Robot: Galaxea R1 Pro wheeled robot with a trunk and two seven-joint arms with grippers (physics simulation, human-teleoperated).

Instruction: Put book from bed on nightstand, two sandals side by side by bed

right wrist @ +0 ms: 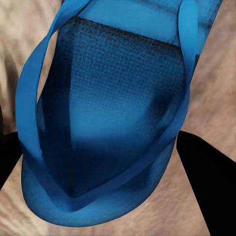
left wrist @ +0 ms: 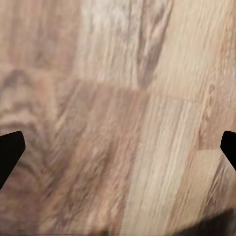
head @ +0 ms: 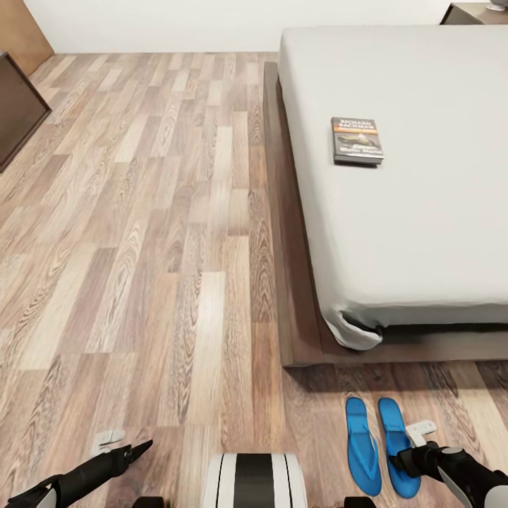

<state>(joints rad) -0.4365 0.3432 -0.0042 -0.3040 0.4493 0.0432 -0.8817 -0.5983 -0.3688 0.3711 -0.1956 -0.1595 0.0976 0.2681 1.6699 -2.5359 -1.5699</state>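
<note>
Head view: a wood-plank floor (head: 141, 247) fills the left of the frame, and the bed (head: 423, 233) with its light-grey mattress and dark frame fills the upper right. The book (head: 357, 140) lies flat on the mattress near its left edge, in the upper right of the frame. At the lower right, two blue sandals, the left sandal (head: 363, 446) and the right sandal (head: 396, 446), lie side by side on the floor just beyond the bed's foot. A nightstand (head: 474, 12) corner peeks in at the top right. The left tool (head: 111, 442) hangs over bare floor at lower left; the right tool (head: 421, 430) sits over the right sandal. Left wrist view: blurred floor planks, with dark fingertips (left wrist: 10, 150) at both side edges, spread wide and released. Right wrist view: a blue sandal (right wrist: 113, 113) close up, dark fingers (right wrist: 206, 182) flanking it, closed in and gripping.
</note>
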